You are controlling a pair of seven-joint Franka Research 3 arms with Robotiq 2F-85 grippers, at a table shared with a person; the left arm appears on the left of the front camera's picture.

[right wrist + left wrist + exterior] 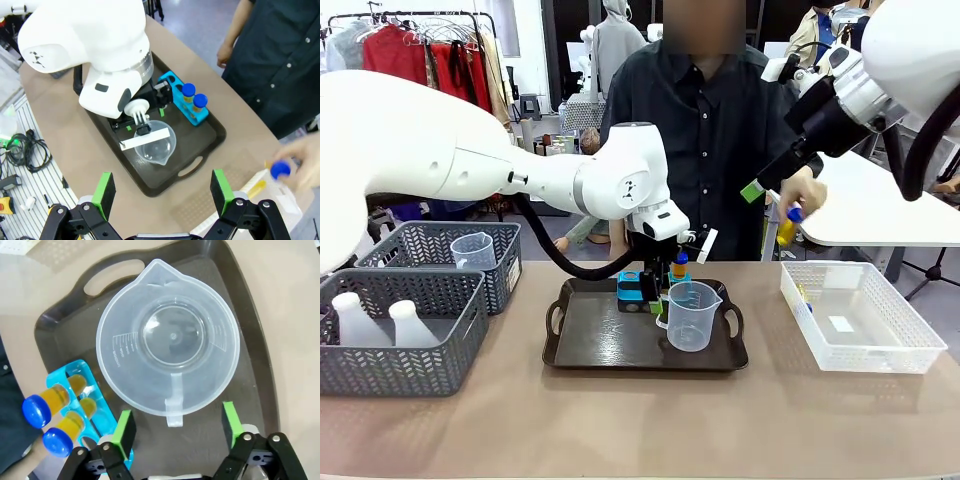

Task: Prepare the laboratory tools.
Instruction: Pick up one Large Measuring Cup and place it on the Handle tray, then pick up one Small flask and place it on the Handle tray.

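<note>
clear graduated plastic measuring beaker with handle (pixel 692 315) sitting upright on right half of dark brown plastic tray (pixel 600 345), mid-table. left gripper (pixel 177 427) right above it, green pads spread wide either side of handle, gripping nothing. turquoise plastic tube rack (pixel 85 395) at tray's far edge, two blue-capped tubes of amber liquid (pixel 45 407) in it. right gripper (pixel 162 192) up high, fingers spread, empty. person's hand (pixel 807 190) holding one more blue-capped tube (pixel 788 226) over table's far edge, near clear white plastic bin (pixel 865 358).
</note>
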